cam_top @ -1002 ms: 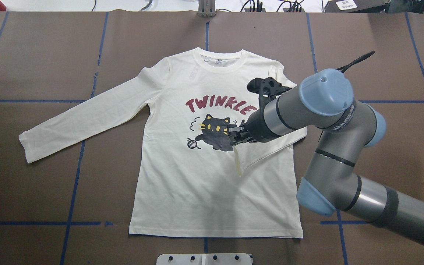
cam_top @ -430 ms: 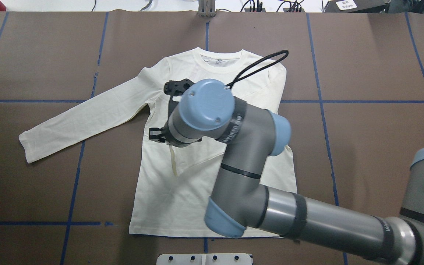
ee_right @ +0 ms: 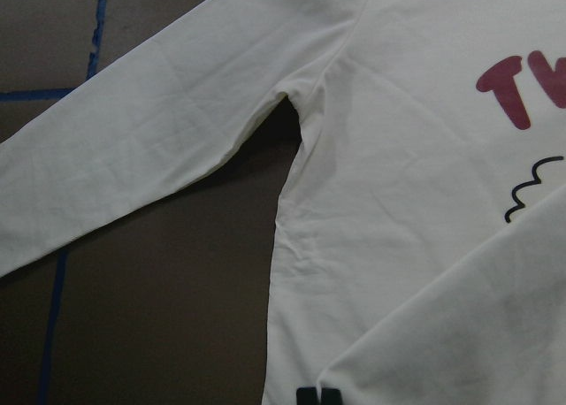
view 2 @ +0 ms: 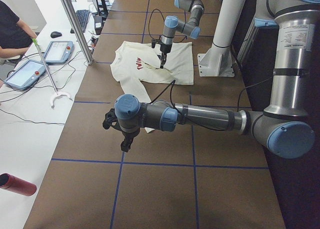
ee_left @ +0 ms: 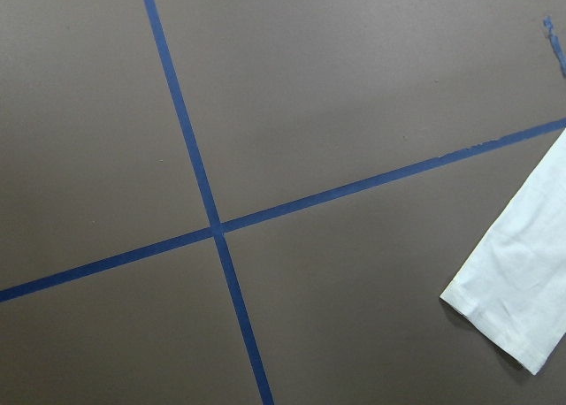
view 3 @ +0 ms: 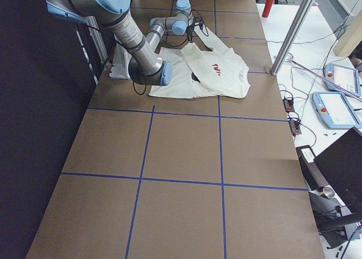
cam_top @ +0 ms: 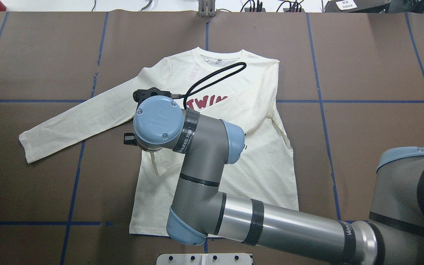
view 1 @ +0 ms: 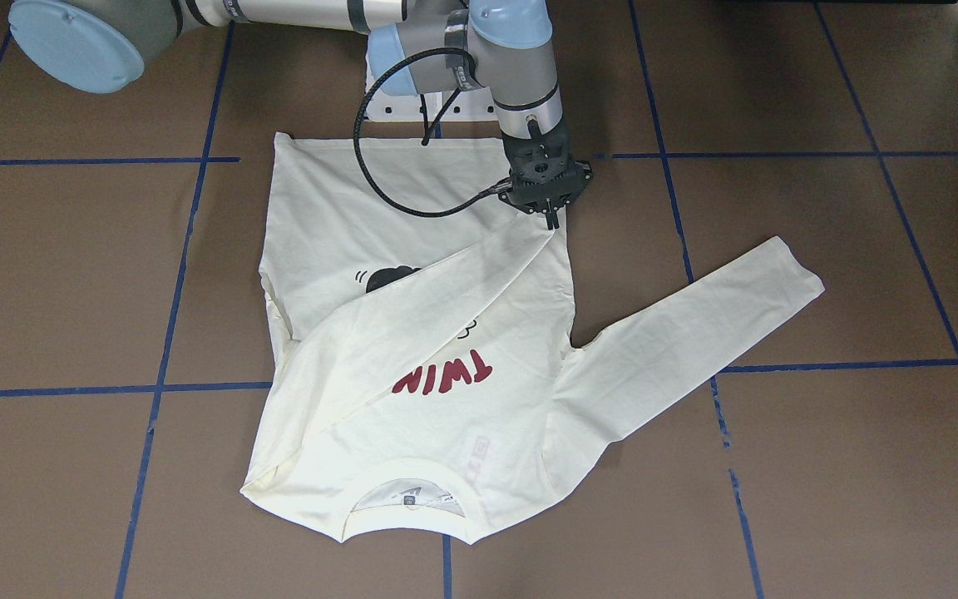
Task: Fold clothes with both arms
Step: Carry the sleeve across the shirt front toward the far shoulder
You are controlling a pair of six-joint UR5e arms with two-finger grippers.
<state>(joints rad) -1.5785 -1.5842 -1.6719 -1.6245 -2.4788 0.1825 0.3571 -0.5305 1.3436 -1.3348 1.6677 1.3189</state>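
Right arm has swept further across the shirt point(view 1: 479, 416), dragging one sleeve point(view 1: 437, 299) over the print. Right fingers point(view 1: 550, 215) pinch its cuff at the shirt's far side. Left fingers point(view 2: 123, 145) are beyond the shirt's other cuff, state can't tell. Shirt lies on desk point(view 1: 778, 457). Cloth looks light and limp, so grip at cuffs or hem.

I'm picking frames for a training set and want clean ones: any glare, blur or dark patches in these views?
Overhead: bright glare streak on the metal tube of the right arm. Right wrist: the shirt looks soft, dimmer toward the bottom. Exterior right: left side nearly black. Front-facing: even, sharp.
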